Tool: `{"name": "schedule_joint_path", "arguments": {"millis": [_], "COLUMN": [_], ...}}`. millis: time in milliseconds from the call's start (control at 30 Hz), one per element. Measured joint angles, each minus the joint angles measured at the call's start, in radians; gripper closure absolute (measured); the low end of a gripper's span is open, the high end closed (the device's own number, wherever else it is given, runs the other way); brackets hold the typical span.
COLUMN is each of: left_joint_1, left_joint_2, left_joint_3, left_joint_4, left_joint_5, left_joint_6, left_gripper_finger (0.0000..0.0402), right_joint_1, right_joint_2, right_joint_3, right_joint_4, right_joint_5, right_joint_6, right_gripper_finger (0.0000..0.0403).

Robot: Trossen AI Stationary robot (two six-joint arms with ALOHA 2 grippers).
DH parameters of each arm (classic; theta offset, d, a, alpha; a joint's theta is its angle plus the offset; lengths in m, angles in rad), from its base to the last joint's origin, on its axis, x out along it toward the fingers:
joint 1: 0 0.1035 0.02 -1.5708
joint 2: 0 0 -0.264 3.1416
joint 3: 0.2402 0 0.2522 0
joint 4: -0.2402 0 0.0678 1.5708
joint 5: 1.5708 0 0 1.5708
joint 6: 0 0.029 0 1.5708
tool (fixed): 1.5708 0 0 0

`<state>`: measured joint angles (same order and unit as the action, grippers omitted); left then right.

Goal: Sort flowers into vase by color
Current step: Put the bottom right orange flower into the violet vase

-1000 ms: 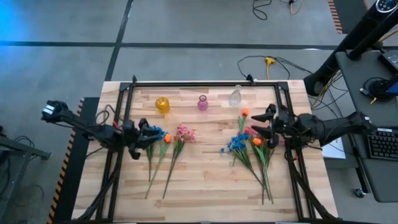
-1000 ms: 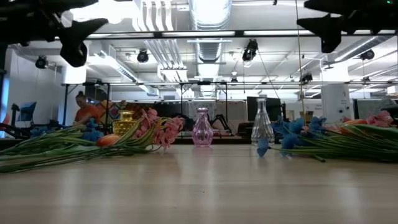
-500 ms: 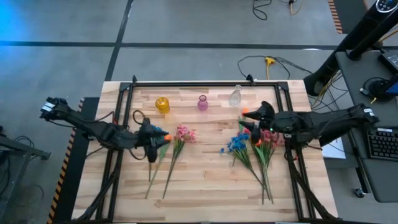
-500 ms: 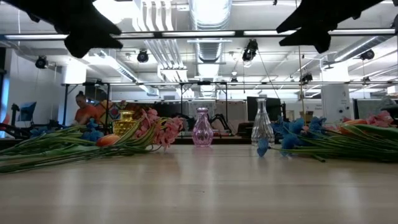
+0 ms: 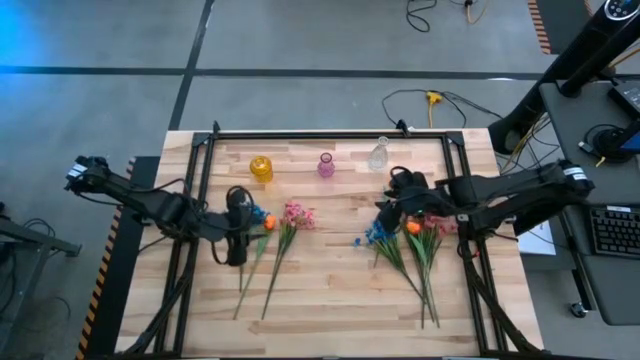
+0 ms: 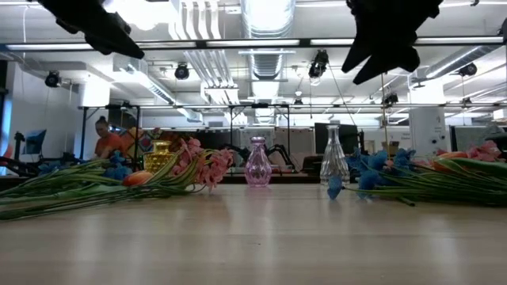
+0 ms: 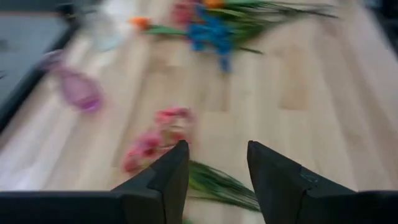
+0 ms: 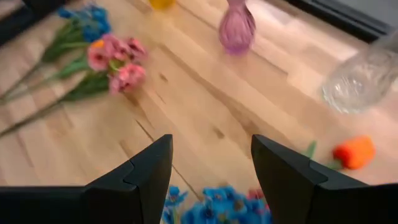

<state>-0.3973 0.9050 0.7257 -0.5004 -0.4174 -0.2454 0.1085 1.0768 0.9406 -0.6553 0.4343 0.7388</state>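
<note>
Right gripper (image 5: 392, 203), fingers parted and empty, hovers over the blue clustered artificial flower (image 5: 378, 232); its green stem probably runs toward five o'clock.

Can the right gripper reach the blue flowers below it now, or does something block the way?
Probably yes: the right gripper is open above the blue flowers, with nothing between them.

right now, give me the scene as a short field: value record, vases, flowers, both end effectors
vases: yellow vase, pink vase, clear vase, in a row at the table's far side, all without flowers
left flowers: left bunch lying flat
right flowers: right bunch lying flat
left end effector: open, holding nothing, above the left bunch
right end effector: open, holding nothing, above the right bunch's blue blooms
</note>
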Motion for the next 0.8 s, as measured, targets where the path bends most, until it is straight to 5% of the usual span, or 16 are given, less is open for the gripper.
{"name": "schedule_joint_path", "arguments": {"millis": [200,533,800], "left_joint_1": [0.001,0.002,0.002], "left_joint_2": [-0.003,-0.003,-0.003], "left_joint_3": [-0.035,-0.037,-0.037], "left_joint_4": [0.027,0.029,0.036], "left_joint_5": [0.076,-0.165,-0.203], "left_joint_6": [0.045,-0.046,-0.055], "left_gripper_finger": [0.0286,0.0301,0.0301], "right_joint_1": [0.0,0.009,0.05], "right_joint_2": [0.112,0.266,0.349], "right_joint_3": [0.109,0.213,0.218], "right_joint_4": [-0.101,-0.255,-0.362], "right_joint_5": [-0.072,-0.266,-0.371], "right_joint_6": [0.06,0.121,0.185], "right_gripper_finger": [0.0193,0.0193,0.0193]}}
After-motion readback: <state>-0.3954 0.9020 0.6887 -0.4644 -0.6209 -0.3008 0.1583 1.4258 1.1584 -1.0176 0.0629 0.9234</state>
